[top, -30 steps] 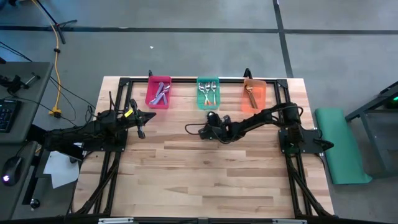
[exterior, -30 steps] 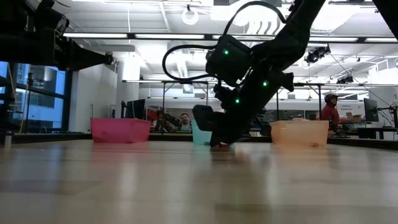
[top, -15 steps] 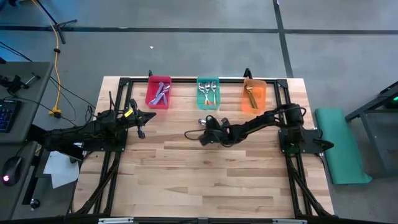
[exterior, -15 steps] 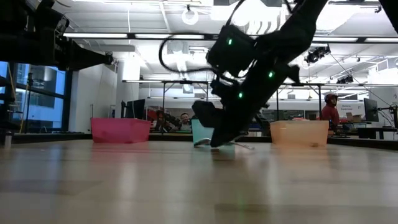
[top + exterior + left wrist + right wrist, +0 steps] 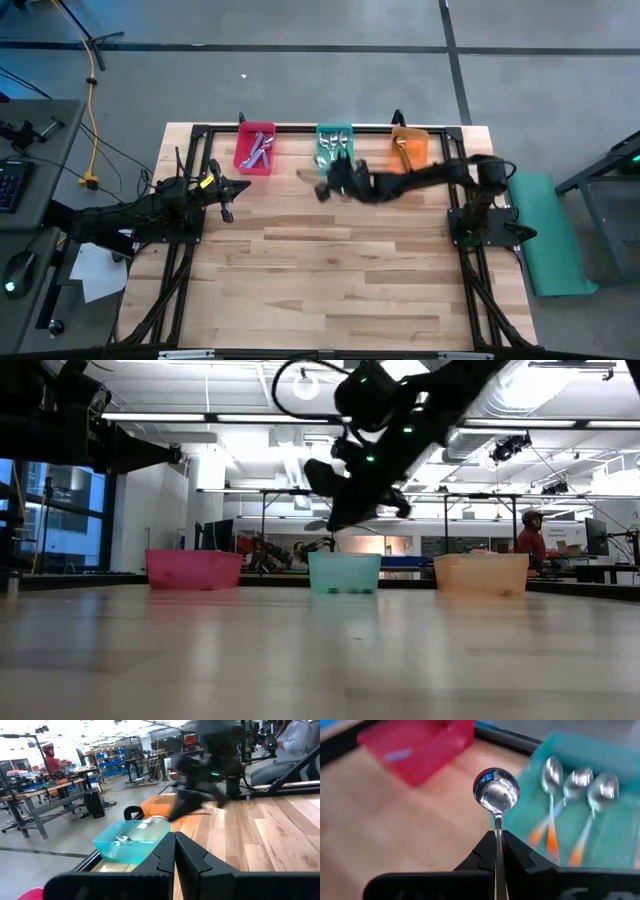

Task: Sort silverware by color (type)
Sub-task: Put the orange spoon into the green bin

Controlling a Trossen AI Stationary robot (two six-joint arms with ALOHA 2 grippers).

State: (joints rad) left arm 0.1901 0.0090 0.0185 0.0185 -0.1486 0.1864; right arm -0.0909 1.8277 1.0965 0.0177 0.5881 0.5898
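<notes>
My right claw (image 5: 498,851) pinches the stem of a small spoon with a shiny silver bowl (image 5: 496,791), raised off the table beside the teal translucent plastic bin (image 5: 600,755). I judge this the carry step. Three orange-handled spoons (image 5: 577,795) lie in that bin, so next I centre over it and release. My left claw (image 5: 174,851), pressed together, waits farther from the teal bin.
</notes>
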